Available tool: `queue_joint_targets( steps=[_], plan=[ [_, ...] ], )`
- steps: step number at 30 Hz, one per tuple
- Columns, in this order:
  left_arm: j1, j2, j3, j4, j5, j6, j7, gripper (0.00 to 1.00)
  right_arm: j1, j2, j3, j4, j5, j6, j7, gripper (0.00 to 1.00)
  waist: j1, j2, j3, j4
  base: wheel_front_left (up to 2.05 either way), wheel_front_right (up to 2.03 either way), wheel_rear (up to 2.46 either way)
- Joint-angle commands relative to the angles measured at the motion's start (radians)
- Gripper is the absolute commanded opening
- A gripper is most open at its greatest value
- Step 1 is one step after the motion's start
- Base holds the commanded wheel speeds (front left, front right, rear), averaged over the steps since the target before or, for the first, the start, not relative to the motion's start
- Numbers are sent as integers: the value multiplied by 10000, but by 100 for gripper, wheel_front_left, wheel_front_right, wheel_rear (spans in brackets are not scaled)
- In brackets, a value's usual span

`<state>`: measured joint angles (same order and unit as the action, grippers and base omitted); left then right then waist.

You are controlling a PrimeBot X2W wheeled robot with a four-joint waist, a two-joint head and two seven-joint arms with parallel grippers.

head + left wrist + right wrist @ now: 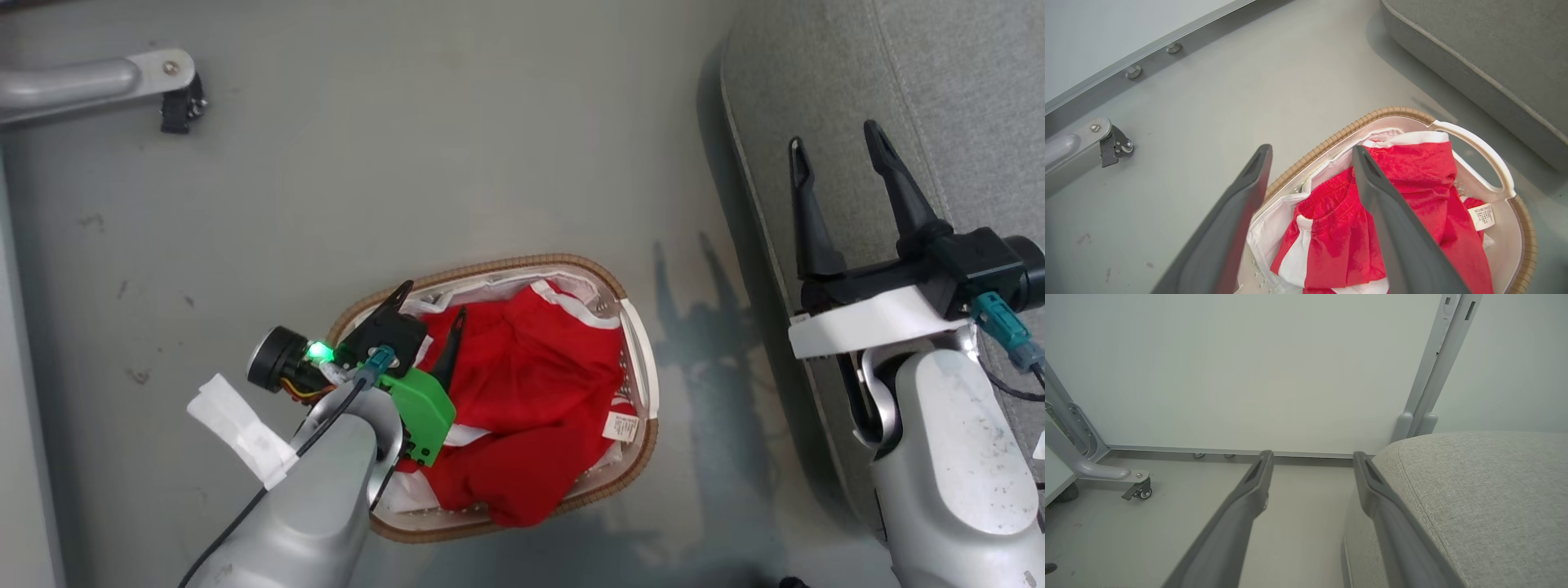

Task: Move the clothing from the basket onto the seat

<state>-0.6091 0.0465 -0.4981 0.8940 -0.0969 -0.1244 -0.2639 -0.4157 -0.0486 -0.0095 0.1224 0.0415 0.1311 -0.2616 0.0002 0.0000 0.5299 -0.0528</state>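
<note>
Left gripper (pixel 433 298) (spread wide) over basket (pixel 490 265)

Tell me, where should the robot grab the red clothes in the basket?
Probably the puffed-up fold in the middle of the red clothing, coming straight down from above. The basket walls block the sides, the cloth heaps highest there, and the open left tool hangs above the basket.

Clothing (pixel 531 384) in basket (pixel 506 263); seat (pixel 939 98) R
</note>
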Motion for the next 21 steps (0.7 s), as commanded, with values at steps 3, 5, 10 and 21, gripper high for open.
queue_joint_targets(
  steps=[3,5,10,21],
  plan=[
    [-666,69,-668,403,-190,-59,-11,100,-437,-31,33,-132,208,-6,-53,100,-2,0,1770,-792,0,0,0],
    [-999,69,-1068,564,-372,-70,-11,100,-615,-29,87,-190,316,-6,-53,100,-2,0,2094,-927,0,0,0],
    [-1639,74,-2199,897,-865,-77,-11,100,-959,-29,205,-309,618,-6,-53,100,-2,0,2787,-1201,0,0,0],
    [-2840,71,-4073,1462,-1239,-74,-10,100,-1372,-29,362,-445,1000,-6,-53,100,-2,0,3618,-1507,0,0,0]
  ],
)
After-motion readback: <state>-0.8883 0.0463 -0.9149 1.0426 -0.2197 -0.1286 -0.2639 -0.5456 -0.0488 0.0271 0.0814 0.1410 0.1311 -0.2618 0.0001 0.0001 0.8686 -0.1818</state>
